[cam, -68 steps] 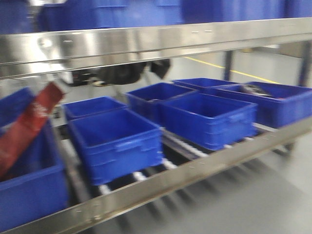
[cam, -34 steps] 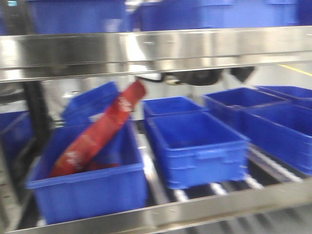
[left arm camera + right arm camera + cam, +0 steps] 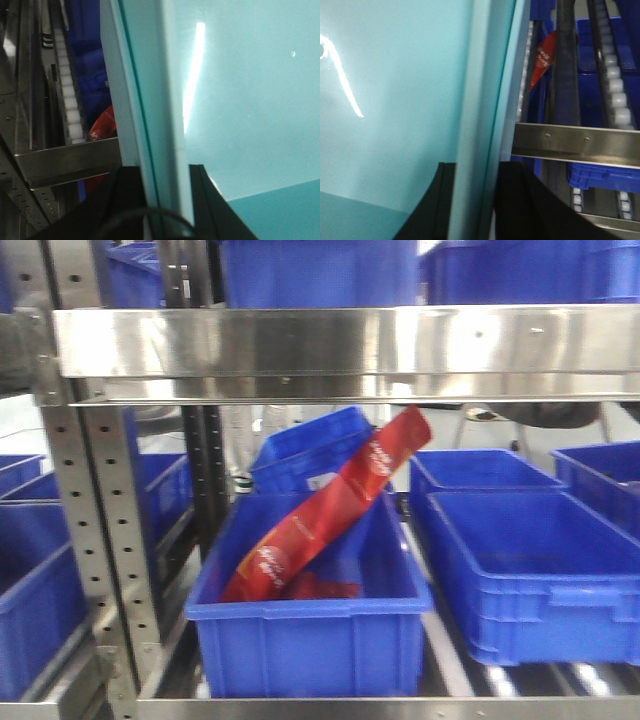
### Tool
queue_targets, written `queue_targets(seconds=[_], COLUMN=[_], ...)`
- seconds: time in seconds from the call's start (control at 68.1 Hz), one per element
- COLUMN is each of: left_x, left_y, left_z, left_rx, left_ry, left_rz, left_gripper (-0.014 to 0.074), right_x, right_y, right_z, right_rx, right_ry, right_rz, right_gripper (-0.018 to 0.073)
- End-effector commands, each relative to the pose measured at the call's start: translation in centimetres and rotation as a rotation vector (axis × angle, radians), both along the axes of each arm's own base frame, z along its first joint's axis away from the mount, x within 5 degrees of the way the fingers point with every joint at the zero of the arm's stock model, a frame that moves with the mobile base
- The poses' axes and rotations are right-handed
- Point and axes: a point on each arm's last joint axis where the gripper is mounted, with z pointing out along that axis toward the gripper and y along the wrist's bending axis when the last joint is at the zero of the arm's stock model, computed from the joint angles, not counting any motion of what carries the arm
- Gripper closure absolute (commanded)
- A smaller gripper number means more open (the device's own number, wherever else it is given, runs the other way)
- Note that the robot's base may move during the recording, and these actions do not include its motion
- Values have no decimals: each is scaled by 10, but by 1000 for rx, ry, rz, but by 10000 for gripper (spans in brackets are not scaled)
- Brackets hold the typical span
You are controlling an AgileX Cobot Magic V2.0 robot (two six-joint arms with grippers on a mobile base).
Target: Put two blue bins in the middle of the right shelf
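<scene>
A pale light-blue bin (image 3: 240, 100) fills the left wrist view, and its smooth wall (image 3: 395, 100) fills the right wrist view too. My left gripper (image 3: 165, 200) is shut on the bin's thick rim, one black finger (image 3: 127, 200) outside and one inside. At the opposite side my right gripper (image 3: 475, 200) is shut on the rim in the same way. A thin dark seam runs along the rim; I cannot tell whether two bins are nested. The front view shows neither the bin nor the grippers. The steel rack's broad shiny front rail (image 3: 350, 340) crosses the front view.
Below the rail, a dark blue bin (image 3: 300, 640) holds a red packet (image 3: 330, 510), with more dark blue bins (image 3: 540, 580) to its right and left. A perforated upright (image 3: 110, 540) stands at left. Roller tracks (image 3: 615, 85) and a steel rail (image 3: 65, 160) lie close beside the held bin.
The front view has swung left along the rack: the bin with the red packet moved from the left edge to the centre, and a perforated upright came into view. The blur is gone.
</scene>
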Motion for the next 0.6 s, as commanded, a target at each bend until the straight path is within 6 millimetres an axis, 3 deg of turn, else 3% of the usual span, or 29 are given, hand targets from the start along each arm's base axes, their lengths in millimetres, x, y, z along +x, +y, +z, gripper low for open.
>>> queue_targets(seconds=[0.0, 0.587], left_x=[-7, -7], left_y=[1, 1], left_z=[18, 18], left_rx=[-49, -49], left_ry=[-116, -116], left_rz=[-12, -12], left_gripper=[707, 707], right_x=[-4, -4], right_y=[-2, -2], right_z=[16, 16], right_rx=[48, 48], right_ry=[-105, -105], right_rz=[-3, -3], right_gripper=[715, 715])
